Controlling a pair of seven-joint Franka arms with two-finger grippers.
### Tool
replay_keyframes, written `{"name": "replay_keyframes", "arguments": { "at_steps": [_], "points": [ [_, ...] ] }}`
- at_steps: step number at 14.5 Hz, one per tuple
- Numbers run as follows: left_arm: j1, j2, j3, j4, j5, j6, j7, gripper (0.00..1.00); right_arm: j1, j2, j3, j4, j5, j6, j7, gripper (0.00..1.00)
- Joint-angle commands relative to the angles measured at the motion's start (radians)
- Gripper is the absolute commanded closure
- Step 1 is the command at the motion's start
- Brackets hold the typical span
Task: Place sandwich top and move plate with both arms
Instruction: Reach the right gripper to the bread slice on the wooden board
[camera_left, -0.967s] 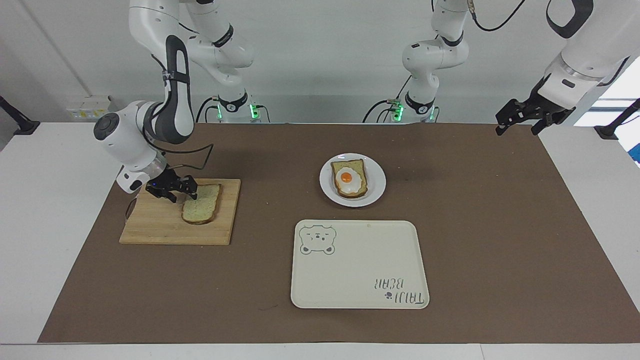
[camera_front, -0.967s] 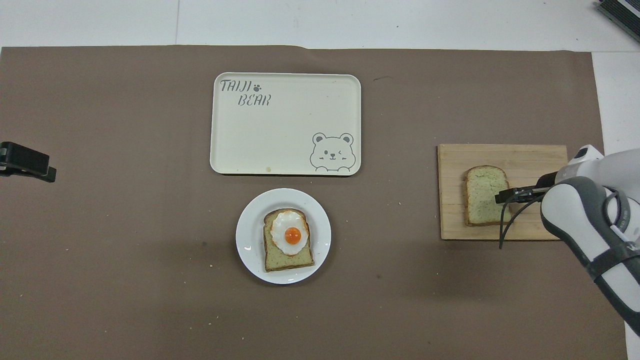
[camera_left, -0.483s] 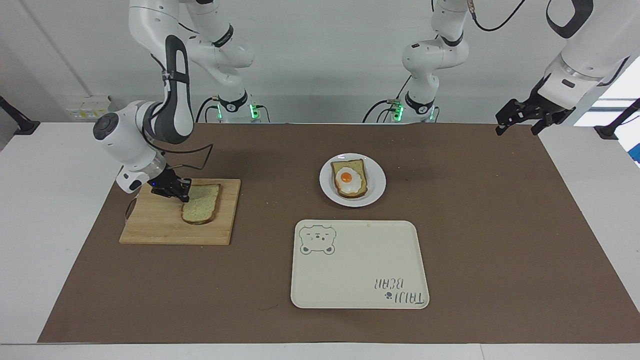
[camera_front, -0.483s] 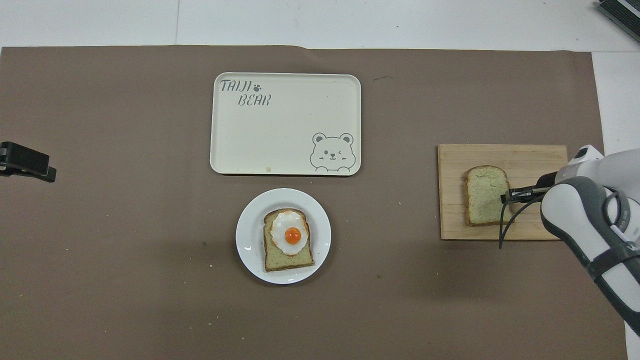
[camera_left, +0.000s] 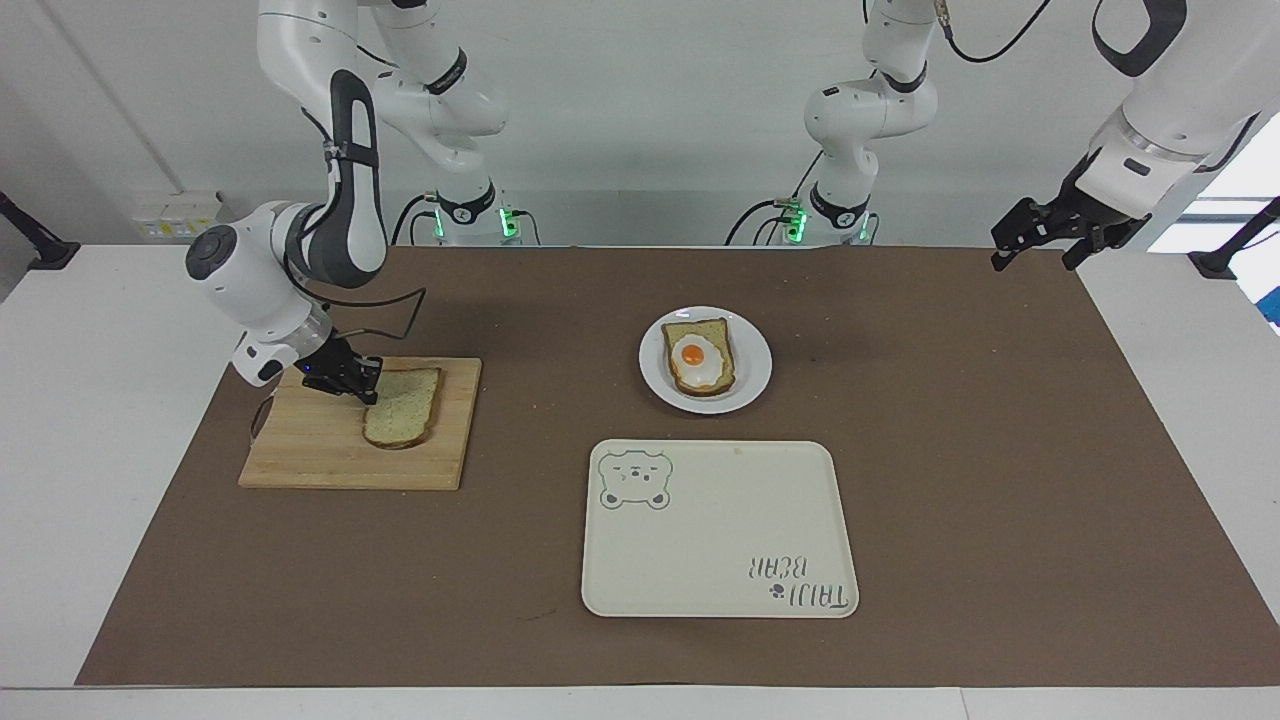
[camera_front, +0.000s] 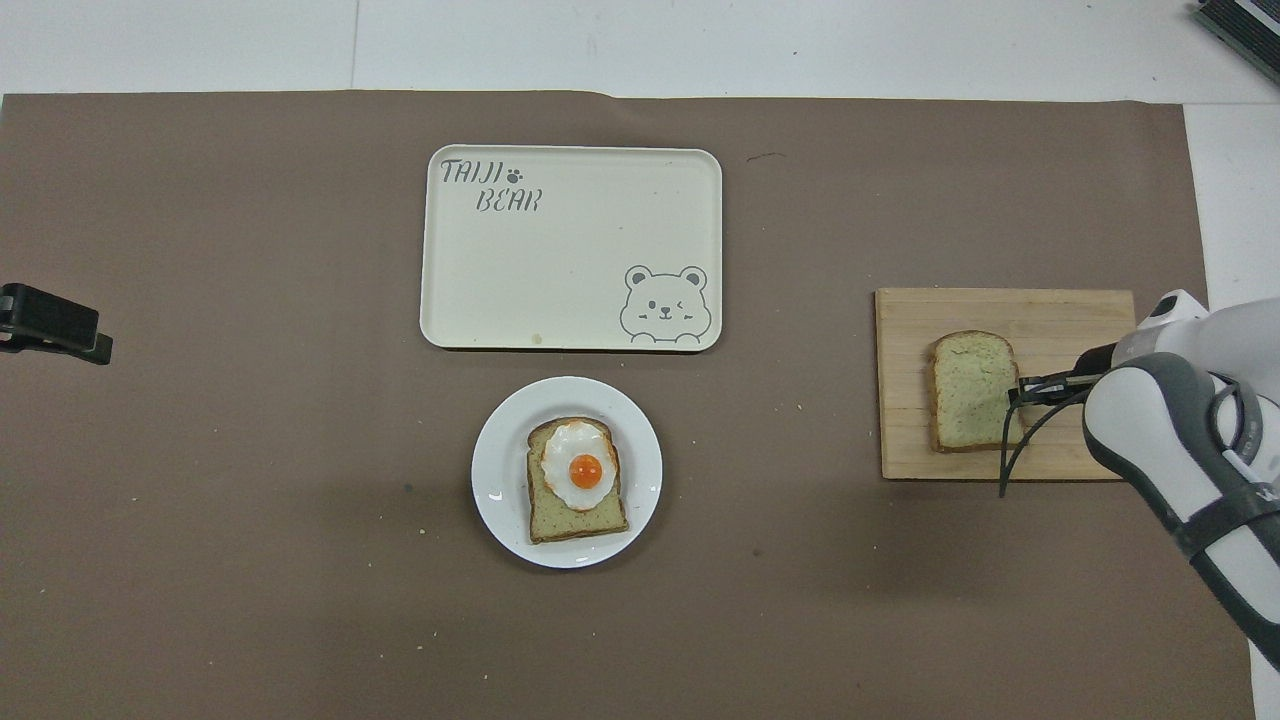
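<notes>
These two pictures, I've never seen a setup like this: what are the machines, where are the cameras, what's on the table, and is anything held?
Two white robot arms work at one table, each ending in a black two-finger claw. One picture faces the robots from across the table; the other looks down from above their end, so the sides are swapped.

On the brown mat lie a wooden cutting board with a plain bread slice, a white plate bearing bread topped with a fried egg, and a cream bear-print tray farther from the robots than the plate.

The right claw is shut on the plain slice's edge; the slice lies on the board. The left claw waits, open, over the mat's corner.
</notes>
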Motion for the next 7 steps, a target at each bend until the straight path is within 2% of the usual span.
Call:
{"name": "replay_keyframes", "arguments": {
  "at_steps": [1, 7],
  "points": [
    [0.008, -0.015, -0.004, -0.007, 0.004, -0.003, -0.009, 0.0, -0.01, -0.014, 0.006, 0.04, 0.032, -0.062, -0.026, 1.0],
    [0.008, -0.015, -0.004, -0.007, 0.004, -0.003, -0.009, 0.0, -0.013, -0.055, 0.001, 0.17, 0.032, -0.267, -0.024, 1.0]
  ]
}}
